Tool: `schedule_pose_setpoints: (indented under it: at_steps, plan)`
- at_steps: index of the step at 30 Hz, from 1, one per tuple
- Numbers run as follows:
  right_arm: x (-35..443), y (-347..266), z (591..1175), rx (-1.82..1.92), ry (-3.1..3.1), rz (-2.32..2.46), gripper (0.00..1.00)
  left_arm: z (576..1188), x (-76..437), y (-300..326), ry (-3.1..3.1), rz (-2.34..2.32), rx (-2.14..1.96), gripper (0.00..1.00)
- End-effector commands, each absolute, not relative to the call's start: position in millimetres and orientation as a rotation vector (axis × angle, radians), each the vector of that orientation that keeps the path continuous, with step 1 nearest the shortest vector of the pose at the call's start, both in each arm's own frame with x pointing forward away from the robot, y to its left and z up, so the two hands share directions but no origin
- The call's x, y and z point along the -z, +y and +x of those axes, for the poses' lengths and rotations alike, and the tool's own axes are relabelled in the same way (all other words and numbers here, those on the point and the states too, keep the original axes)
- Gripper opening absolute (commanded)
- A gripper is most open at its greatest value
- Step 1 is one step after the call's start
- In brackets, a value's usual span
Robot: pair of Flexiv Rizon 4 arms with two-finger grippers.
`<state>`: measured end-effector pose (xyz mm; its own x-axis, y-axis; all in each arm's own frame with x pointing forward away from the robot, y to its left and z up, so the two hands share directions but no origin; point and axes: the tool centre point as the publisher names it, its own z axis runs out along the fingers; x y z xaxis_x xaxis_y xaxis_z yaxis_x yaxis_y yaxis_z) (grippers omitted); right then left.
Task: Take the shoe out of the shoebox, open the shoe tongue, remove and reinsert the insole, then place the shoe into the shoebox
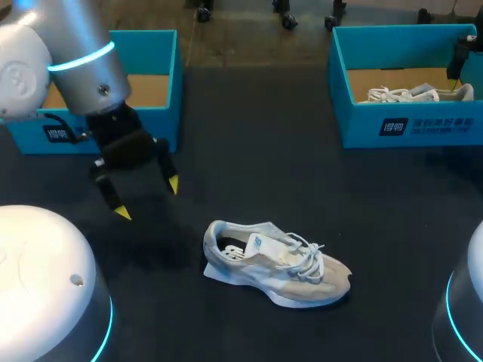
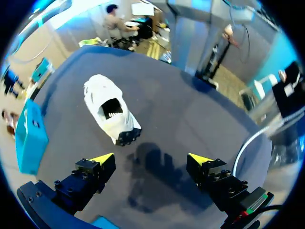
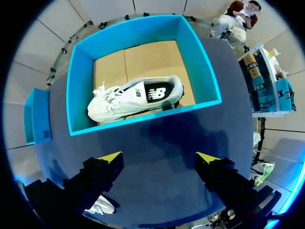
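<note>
A pale grey-white shoe (image 1: 275,260) lies on its sole on the dark table, toe to the right, tongue and laces loose. My left gripper (image 1: 147,198) hangs open above the table to the shoe's left, apart from it. In the left wrist view the shoe (image 2: 112,112) lies ahead of the open left gripper (image 2: 150,160), heel end nearest. A second shoe (image 3: 136,98) lies on its sole in the blue shoebox (image 3: 143,119) ahead of my open right gripper (image 3: 159,156), which holds nothing. That shoebox (image 1: 392,124) stands at the back right.
Another blue box (image 1: 162,113) stands at the back left, just behind my left arm; the back-right one shows as a blue box (image 2: 31,136) at the left of the left wrist view. The white arm bases (image 1: 45,286) fill the near corners.
</note>
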<state>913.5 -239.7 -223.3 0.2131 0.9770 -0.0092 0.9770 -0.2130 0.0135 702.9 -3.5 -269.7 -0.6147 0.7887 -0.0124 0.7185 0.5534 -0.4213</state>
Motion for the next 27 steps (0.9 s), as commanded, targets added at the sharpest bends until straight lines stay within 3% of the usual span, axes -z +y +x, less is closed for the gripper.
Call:
schedule_pose_setpoints:
  at_steps: [1, 9, 21, 27]
  plan:
    - [223.5, -239.9, 913.6, -0.002, 1.962, 2.434, 1.0, 706.9, 275.7, 10.4, -2.485, -0.852, -0.982, 1.0]
    - [223.5, -239.9, 913.6, -0.002, 1.962, 2.434, 1.0, 694.2, 284.5, 19.3, -2.573, -0.529, -1.076, 1.0]
    - [223.5, -239.9, 913.6, -0.002, 1.962, 2.434, 1.0, 691.5, 281.1, 19.3, -2.622, -0.543, -1.043, 1.0]
    - [223.5, -239.9, 913.6, -0.002, 1.962, 2.434, 1.0, 679.0, 307.3, 31.0, -2.506, -0.361, -1.196, 1.0]
